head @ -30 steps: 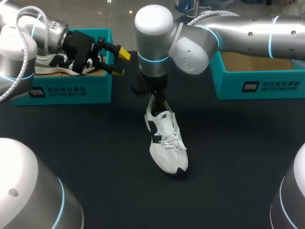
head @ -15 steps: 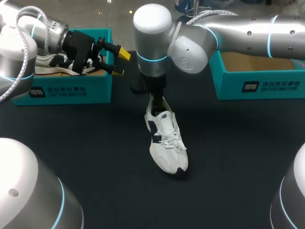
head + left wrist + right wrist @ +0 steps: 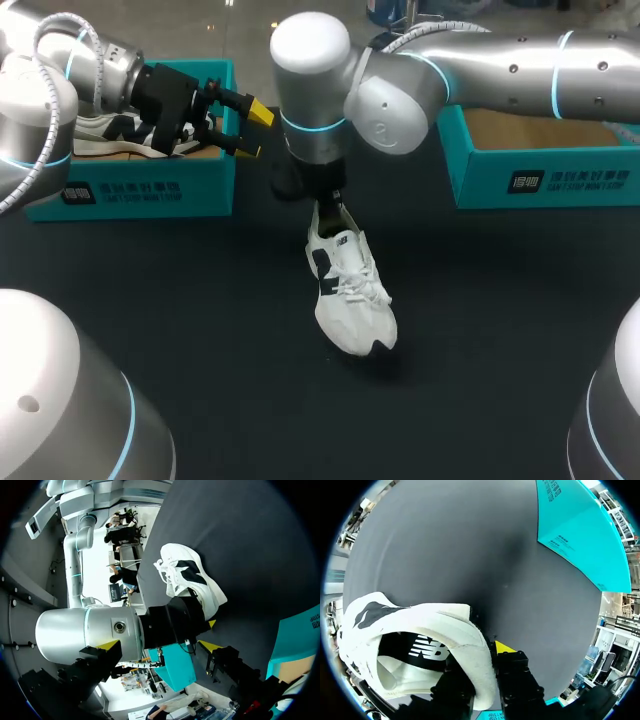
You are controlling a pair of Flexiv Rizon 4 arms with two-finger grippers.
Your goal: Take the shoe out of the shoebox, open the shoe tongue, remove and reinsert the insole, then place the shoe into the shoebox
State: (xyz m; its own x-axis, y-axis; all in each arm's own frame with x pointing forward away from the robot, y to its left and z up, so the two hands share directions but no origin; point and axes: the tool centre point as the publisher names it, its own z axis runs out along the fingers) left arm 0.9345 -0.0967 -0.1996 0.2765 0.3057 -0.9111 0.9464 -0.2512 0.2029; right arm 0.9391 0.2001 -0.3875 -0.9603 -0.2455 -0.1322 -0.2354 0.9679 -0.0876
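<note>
A white shoe (image 3: pixel 350 295) with dark side marks lies mid-table, heel toward the back, toe tipped slightly off the black tabletop. My right gripper (image 3: pixel 328 210) comes down onto its heel. In the right wrist view the heel collar (image 3: pixel 477 665) is pinched between the two black fingers, one yellow fingertip (image 3: pixel 504 646) showing outside it, so my right gripper (image 3: pixel 482 657) is shut on the shoe (image 3: pixel 420 635). My left gripper (image 3: pixel 250 128) hovers open at the left shoebox's (image 3: pixel 130 190) right end, holding nothing. From its wrist my left gripper (image 3: pixel 159 645) faces the shoe (image 3: pixel 187 577).
The left teal shoebox holds a second white shoe (image 3: pixel 105 130). Another teal shoebox (image 3: pixel 540 180) stands at the back right, its inside showing brown card. My right arm (image 3: pixel 450 70) spans the back of the table.
My right gripper has closed on the shoe's heel. The right arm has shifted slightly left, and the shoe's toe has risen a little. The left arm has stayed put.
</note>
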